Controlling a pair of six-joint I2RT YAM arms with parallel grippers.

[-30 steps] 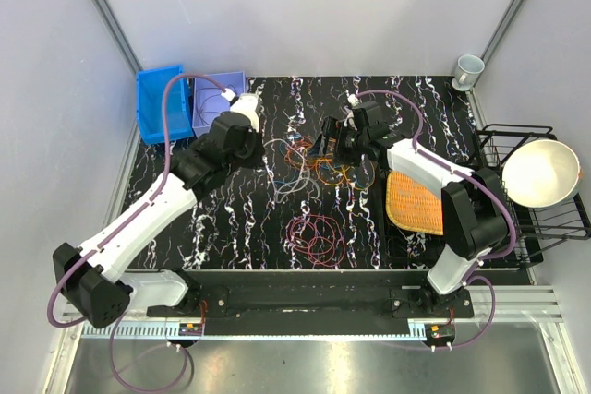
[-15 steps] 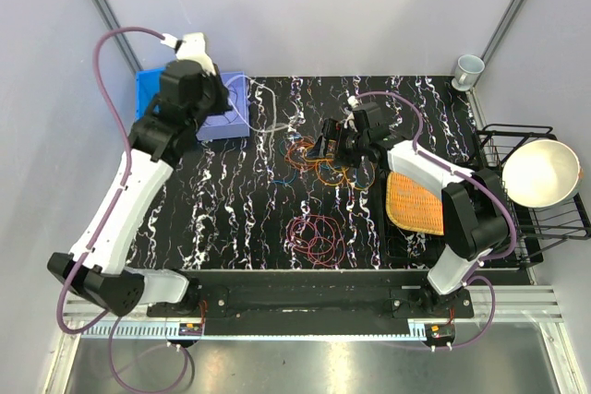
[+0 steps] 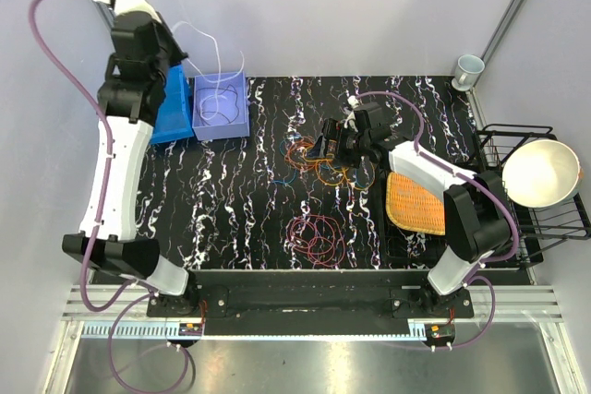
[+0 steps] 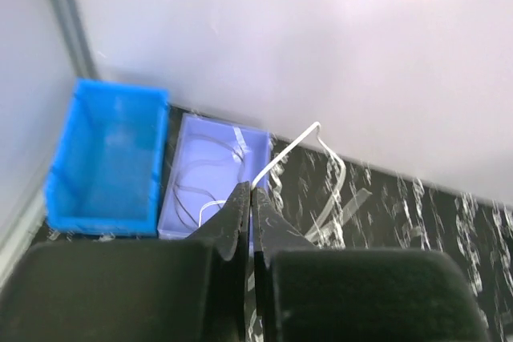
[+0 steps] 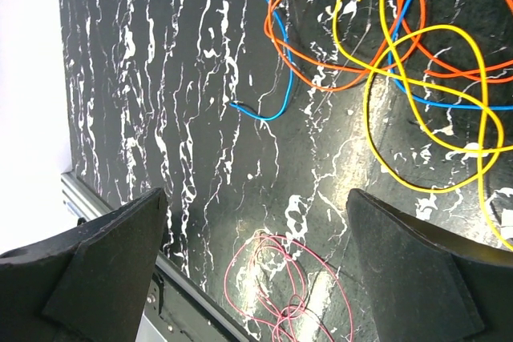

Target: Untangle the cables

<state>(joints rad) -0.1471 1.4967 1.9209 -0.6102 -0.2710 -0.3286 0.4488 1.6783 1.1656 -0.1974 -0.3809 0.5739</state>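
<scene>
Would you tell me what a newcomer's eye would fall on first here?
The left arm towers at the far left, the left tool shut on a whitish cable that trails into the lavender bin. At the table's middle, a bright orange, yellow and blue tangle lies by the open right tool, with a magenta cable apart on the near side.

No legible txt, nos. or logos in any view.
Small bits (image 3: 191,326) on front rail (image 3: 305,332) nr the arm bases: too small to tell if they carry any marking.
</scene>
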